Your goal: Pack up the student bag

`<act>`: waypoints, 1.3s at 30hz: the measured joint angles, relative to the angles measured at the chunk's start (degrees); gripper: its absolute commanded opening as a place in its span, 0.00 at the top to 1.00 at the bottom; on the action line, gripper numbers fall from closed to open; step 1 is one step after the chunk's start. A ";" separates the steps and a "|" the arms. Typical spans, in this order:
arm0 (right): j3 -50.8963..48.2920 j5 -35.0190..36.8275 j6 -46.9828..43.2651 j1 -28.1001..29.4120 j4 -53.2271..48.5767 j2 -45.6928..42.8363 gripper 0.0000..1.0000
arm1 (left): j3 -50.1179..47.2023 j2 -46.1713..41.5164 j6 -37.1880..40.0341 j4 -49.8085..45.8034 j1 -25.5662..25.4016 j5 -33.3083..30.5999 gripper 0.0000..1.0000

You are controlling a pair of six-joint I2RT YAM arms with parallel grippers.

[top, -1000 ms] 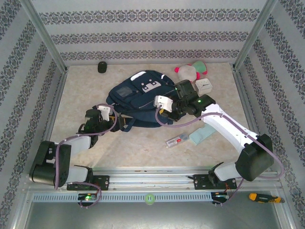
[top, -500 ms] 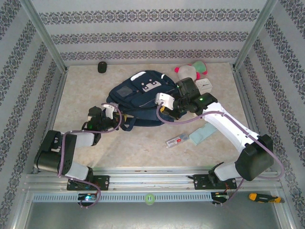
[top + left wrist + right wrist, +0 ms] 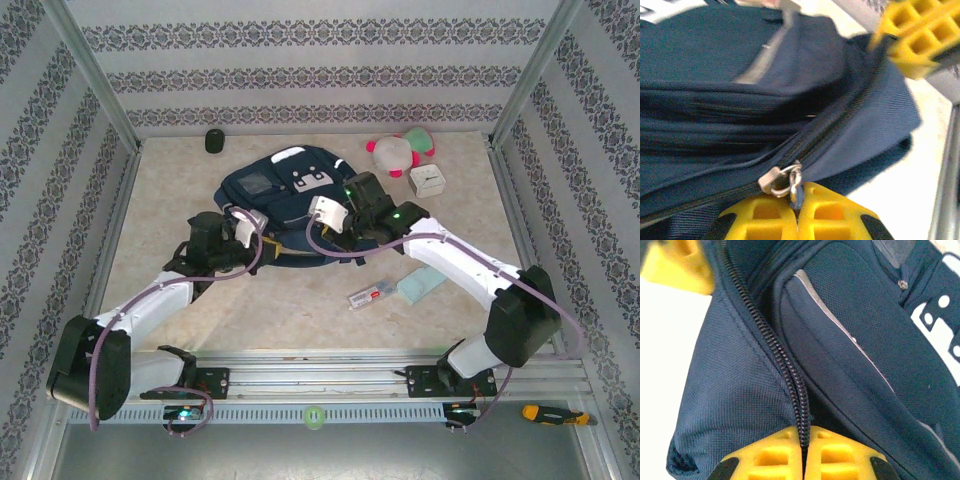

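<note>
The student bag [image 3: 285, 190], navy with white buckle patches, lies flat in the middle of the table. My left gripper [image 3: 266, 243] is at its near left edge. In the left wrist view the yellow fingers [image 3: 765, 217] are shut on the metal zipper pull [image 3: 790, 181] of the bag [image 3: 715, 60]. My right gripper [image 3: 326, 238] is at the bag's near right edge. In the right wrist view it [image 3: 804, 439] is shut on the closed black zipper seam [image 3: 785, 365] of the bag [image 3: 730, 405].
A pink, white and green plush toy [image 3: 398, 150] and a small white box [image 3: 428, 180] sit behind the right arm. A small black object [image 3: 214, 141] lies at the back wall. A labelled flat item [image 3: 370, 294] and a teal one [image 3: 420, 285] lie near the front right.
The left gripper has shut on the zipper pull. The left arm has moved up and to the right, the right arm and the bag slightly to the left; the right gripper has stayed shut.
</note>
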 measured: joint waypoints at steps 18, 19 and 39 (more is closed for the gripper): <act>-8.46 -6.14 -2.62 -0.76 8.98 -0.35 1.00 | 8.41 1.14 5.44 -12.74 -9.51 0.70 0.30; -9.51 -8.11 -4.48 -1.53 9.05 -0.72 1.00 | 8.94 -0.07 7.17 -14.01 -9.53 0.39 0.25; -11.28 -21.99 -23.37 -8.26 4.52 -3.74 1.00 | 9.46 6.14 44.52 -19.80 -7.65 -17.84 0.79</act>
